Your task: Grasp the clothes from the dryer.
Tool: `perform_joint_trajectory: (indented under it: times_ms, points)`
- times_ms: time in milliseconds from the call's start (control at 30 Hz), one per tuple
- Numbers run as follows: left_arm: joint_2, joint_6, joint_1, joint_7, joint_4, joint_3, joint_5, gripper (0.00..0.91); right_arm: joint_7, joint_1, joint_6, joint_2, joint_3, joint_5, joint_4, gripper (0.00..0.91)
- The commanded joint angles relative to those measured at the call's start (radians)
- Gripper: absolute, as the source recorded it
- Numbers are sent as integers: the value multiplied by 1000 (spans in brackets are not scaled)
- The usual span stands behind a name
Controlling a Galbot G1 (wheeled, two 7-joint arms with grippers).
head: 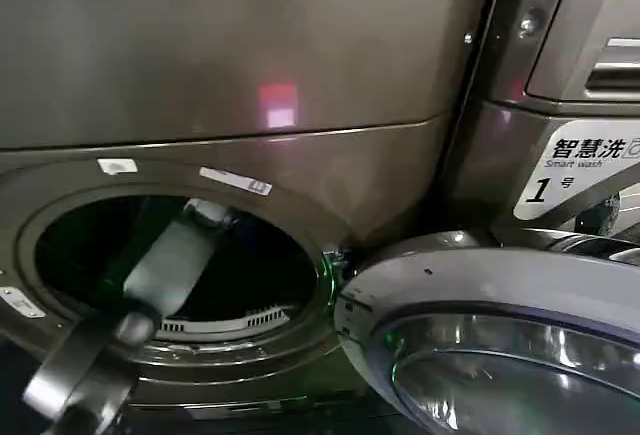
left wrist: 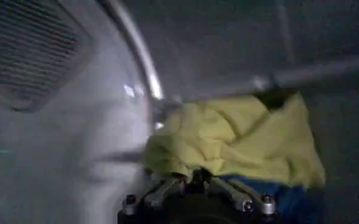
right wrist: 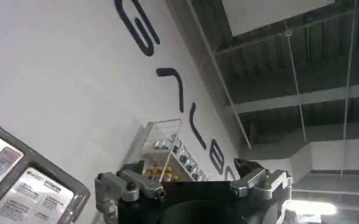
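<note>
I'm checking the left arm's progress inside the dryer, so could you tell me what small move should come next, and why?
Probably keep the left gripper shut and draw it back toward the opening: the clothes lie bunched right at its fingertips inside the dryer.

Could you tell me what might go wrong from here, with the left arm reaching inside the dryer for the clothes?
1. The left gripper sits at the edge of the yellow-green garment, so it may pinch only a fold and leave the blue piece behind.
2. The left arm passes through the dryer porthole; a careless withdrawal could scrape the rim.
3. The open door stands close beside the opening, where trailing cloth might catch.
</note>
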Motion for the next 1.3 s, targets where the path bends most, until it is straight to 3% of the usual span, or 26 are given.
perform_joint_trajectory:
  times_ms: [33,233,500,933,1300]
  points:
    - [8,31,161,-390,-321,-158,-86,0,-2,3,2,-1,-10,-2,-2,907]
    - [-21,28,223,-581,-481,-235,-158,0,-1,6,2,0,-9,-3,-2,907]
    - [-67,-20,324,-746,-574,-336,-109,0,10,-10,5,-3,15,0,-4,907]
    - [-64,5,529,-778,-741,-421,-83,0,27,-36,5,-21,75,-3,-14,907]
    - [-76,6,520,-767,-734,-422,-80,0,27,-43,21,-24,87,3,-26,907]
